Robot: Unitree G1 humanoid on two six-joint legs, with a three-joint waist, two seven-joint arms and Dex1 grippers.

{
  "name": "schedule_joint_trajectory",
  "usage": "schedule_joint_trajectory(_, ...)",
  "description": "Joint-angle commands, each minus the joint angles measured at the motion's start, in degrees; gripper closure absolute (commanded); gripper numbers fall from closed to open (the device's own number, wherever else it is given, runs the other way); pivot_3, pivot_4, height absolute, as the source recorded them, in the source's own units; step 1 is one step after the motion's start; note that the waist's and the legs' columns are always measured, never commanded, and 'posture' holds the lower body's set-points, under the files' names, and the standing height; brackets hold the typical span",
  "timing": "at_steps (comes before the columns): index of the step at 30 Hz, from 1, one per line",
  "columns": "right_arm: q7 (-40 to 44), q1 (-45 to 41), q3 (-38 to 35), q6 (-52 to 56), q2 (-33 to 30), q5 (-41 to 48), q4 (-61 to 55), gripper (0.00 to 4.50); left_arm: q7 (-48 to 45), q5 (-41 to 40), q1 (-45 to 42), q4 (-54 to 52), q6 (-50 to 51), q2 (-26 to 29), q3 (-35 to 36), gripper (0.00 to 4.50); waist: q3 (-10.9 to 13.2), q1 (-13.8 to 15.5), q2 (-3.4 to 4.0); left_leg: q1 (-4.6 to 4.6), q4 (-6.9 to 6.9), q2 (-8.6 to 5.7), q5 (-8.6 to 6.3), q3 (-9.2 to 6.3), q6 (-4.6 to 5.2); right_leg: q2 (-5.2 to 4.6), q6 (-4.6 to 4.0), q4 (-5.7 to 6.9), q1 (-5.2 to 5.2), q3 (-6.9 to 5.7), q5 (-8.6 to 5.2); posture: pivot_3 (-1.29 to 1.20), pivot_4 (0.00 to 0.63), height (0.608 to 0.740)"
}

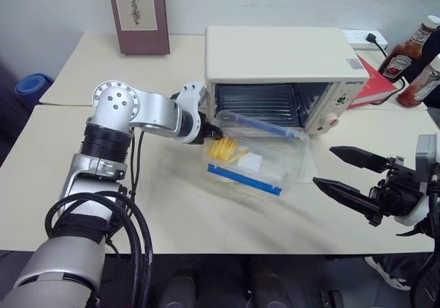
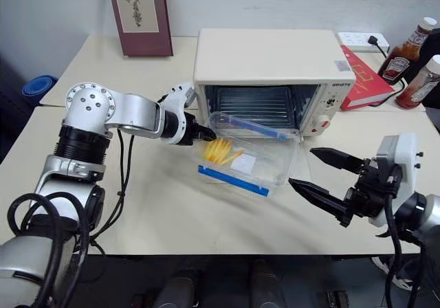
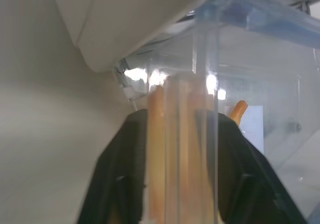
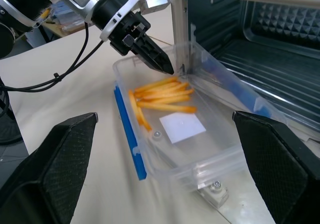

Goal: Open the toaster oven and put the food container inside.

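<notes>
Cream-white and boxy, the toaster oven (image 2: 271,71) stands open on the pale table (image 2: 172,212), its ribbed dark inside and wire rack bare. On its lowered glass door the food container (image 2: 247,158) rests tilted: clear, thin-walled plastic, blue clips along both long sides, yellow fries and a white square inside. The left gripper (image 2: 206,135) has its black fingers either side of the container's end wall; whether they pinch it I cannot tell. The right gripper (image 2: 317,170) hangs wide open, holding nothing, just beside the container. Ketchup bottles (image 1: 411,50), a red book (image 2: 364,78) and a framed picture (image 1: 138,14) stand behind.
</notes>
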Motion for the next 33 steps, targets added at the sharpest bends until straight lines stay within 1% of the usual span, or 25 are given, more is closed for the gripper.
schedule_joint_trajectory(1,-0.17,0.13,-0.69,-1.76,0.26,-0.26,0.02,0.0,-0.45,0.95,-1.13,-0.7,0.81,-0.67,5.42,1.52,0.01,0.06,-0.01,0.0,0.02,0.0,0.0,0.0,0.0,0.0,0.0,0.01,0.01,0.0,0.0,0.0,0.15,0.74)
schedule_joint_trajectory(2,-0.1,0.35,-0.77,-1.84,0.24,-0.22,0.09,0.0,-1.16,1.0,-0.88,-1.24,1.13,-0.75,6.62,1.26,0.01,0.08,-0.01,0.0,0.03,0.0,0.0,0.0,0.0,0.0,0.01,0.01,0.01,0.0,0.01,0.0,0.15,0.74)
schedule_joint_trajectory(5,-0.2,1.12,-1.25,-1.46,0.11,0.82,-0.57,0.0,-6.62,-1.0,0.27,-3.71,4.17,0.71,9.79,1.26,0.01,-0.05,-0.01,-0.01,0.04,-0.01,0.03,0.0,-0.06,0.0,0.02,0.0,0.0,0.01,0.01,0.0,0.15,0.74)
schedule_joint_trajectory(7,-0.45,1.37,-1.82,-0.81,-0.43,2.32,-0.96,0.0,-13.48,-2.59,2.24,-7.1,6.44,2.84,11.6,1.26,0.0,-0.28,-0.01,-0.01,0.01,0.0,0.09,0.01,-0.16,0.0,0.02,0.0,0.0,0.01,0.01,0.0,0.15,0.74)
schedule_joint_trajectory(10,-0.61,1.56,-2.68,0.03,-1.49,4.33,-1.06,0.0,-23.21,-0.72,4.97,-12.37,6.75,5.64,12.79,1.26,0.0,-0.44,0.0,0.05,-0.07,0.02,0.13,0.08,-0.23,0.0,-0.01,0.06,-0.04,0.04,-0.01,0.0,0.15,0.74)
schedule_joint_trajectory(11,-0.65,1.73,-2.95,0.56,-2.01,5.82,-1.39,0.0,-28.79,0.5,6.25,-14.26,5.9,7.53,13.35,1.26,0.0,-0.33,0.0,0.05,-0.06,0.02,0.14,0.07,-0.25,0.0,-0.01,0.07,-0.05,0.03,-0.01,0.0,0.15,0.74)
schedule_joint_trajectory(12,-0.73,1.94,-3.08,1.12,-2.48,7.65,-1.76,0.17,-35.81,2.36,7.8,-16.38,4.21,9.91,13.58,1.24,0.01,-0.32,-0.01,0.04,-0.05,0.02,0.15,0.05,-0.26,0.0,-0.01,0.09,-0.05,0.03,-0.01,0.0,0.15,0.74)
schedule_joint_trajectory(14,-0.96,2.26,-3.29,1.69,-3.15,9.91,-2.07,0.58,-45.6,5.77,9.65,-18.98,1.58,12.93,13.03,1.24,0.01,-0.42,0.0,0.05,-0.03,0.02,0.17,0.05,-0.27,0.01,-0.03,0.1,-0.04,0.02,-0.02,0.0,0.15,0.74)
schedule_joint_trajectory(15,-0.87,2.56,-3.35,1.92,-3.59,10.71,-2.15,0.9,-50.51,8.19,10.46,-19.65,-0.36,14.5,12.11,1.24,0.01,-0.33,-0.01,0.07,-0.04,0.02,0.17,0.07,-0.27,0.01,-0.07,0.11,-0.03,0.03,-0.04,0.0,0.15,0.74)
schedule_joint_trajectory(17,-1.37,2.76,-2.41,2.39,-4.27,12.16,-2.81,1.53,-61.12,14.37,11.94,-19.36,-5.67,18.21,9.66,1.64,0.0,-0.29,0.0,0.08,-0.02,0.01,0.17,0.05,-0.24,0.01,-0.09,0.07,0.01,0.02,-0.04,0.0,0.15,0.74)
schedule_joint_trajectory(18,-1.59,2.9,-1.87,2.53,-4.42,12.67,-3.25,1.97,-66.15,17.32,12.46,-19.2,-8.38,19.67,8.29,1.89,0.0,-0.28,0.0,0.1,-0.02,0.01,0.16,0.06,-0.21,0.01,-0.11,0.05,0.06,0.02,-0.05,0.0,0.15,0.74)
schedule_joint_trajectory(19,-1.78,3.22,-1.56,2.66,-4.46,13.36,-3.68,2.22,-70.78,19.6,12.91,-19.56,-10.5,20.87,6.95,2.14,0.0,-0.18,0.0,0.1,-0.03,0.01,0.15,0.05,-0.18,0.01,-0.14,0.02,0.07,0.01,-0.07,0.0,0.15,0.74)
schedule_joint_trajectory(21,-1.93,4.39,-1.42,3.08,-4.5,14.95,-4.64,2.89,-80.44,22.88,14.29,-21.59,-14.12,23.27,4.63,2.75,0.0,-0.13,-0.01,0.06,-0.02,0.02,-0.01,0.02,0.14,0.01,-0.14,-0.02,0.08,0.0,-0.07,0.0,0.15,0.74)
schedule_joint_trajectory(22,-1.58,5.65,-1.51,3.35,-4.45,15.68,-5.5,3.16,-86.73,24.51,15.87,-24.08,-16.45,25.21,3.06,2.97,0.0,-0.18,0.0,0.04,-0.03,0.02,-0.04,0.03,0.19,0.01,-0.14,-0.06,0.08,0.0,-0.07,0.0,0.15,0.74)
schedule_joint_trajectory(24,-0.34,8.52,-1.09,3.73,-4.49,15.51,-7.51,3.84,-97.87,28.11,19.11,-29.41,-21.15,28.86,-0.56,3.6,0.0,-0.23,0.0,0.0,-0.1,0.03,-0.08,0.04,0.26,0.0,-0.17,-0.16,0.07,0.01,-0.09,0.0,0.15,0.74)
schedule_joint_trajectory(26,1.72,11.23,0.0,3.7,-4.94,13.11,-9.57,4.5,-105.36,32.1,20.98,-32.48,-24.92,31.1,-4.2,4.22,0.0,-0.22,0.0,-0.02,-0.19,0.05,-0.11,0.07,0.28,-0.01,-0.19,-0.29,0.05,0.01,-0.1,0.0,0.15,0.74)
schedule_joint_trajectory(27,2.39,12.17,0.81,3.53,-5.02,12.09,-10.18,4.5,-107.46,34.63,21.51,-33.07,-27.14,31.31,-6.04,4.46,0.0,-0.21,0.0,-0.03,-0.21,0.06,-0.12,0.08,0.29,-0.01,-0.19,-0.33,0.05,0.01,-0.1,0.0,0.15,0.74)
schedule_joint_trajectory(29,2.58,12.75,2.99,2.89,-5.0,9.97,-10.58,4.5,-110.13,40.0,21.8,-33.49,-31.32,31.01,-9.5,4.46,0.0,-0.18,-0.02,-0.01,-0.19,0.06,-0.16,0.1,0.36,0.0,-0.19,-0.37,0.08,0.01,-0.1,0.0,0.15,0.74)
schedule_joint_trajectory(33,-1.05,9.14,12.3,1.3,-4.15,0.06,-8.82,4.5,-111.54,49.33,21.25,-33.53,-37.55,27.8,-15.25,4.46,0.0,-0.22,-0.02,-0.02,0.11,0.06,-0.19,0.11,0.43,0.01,-0.16,-0.33,0.19,0.02,-0.08,0.0,0.15,0.74)
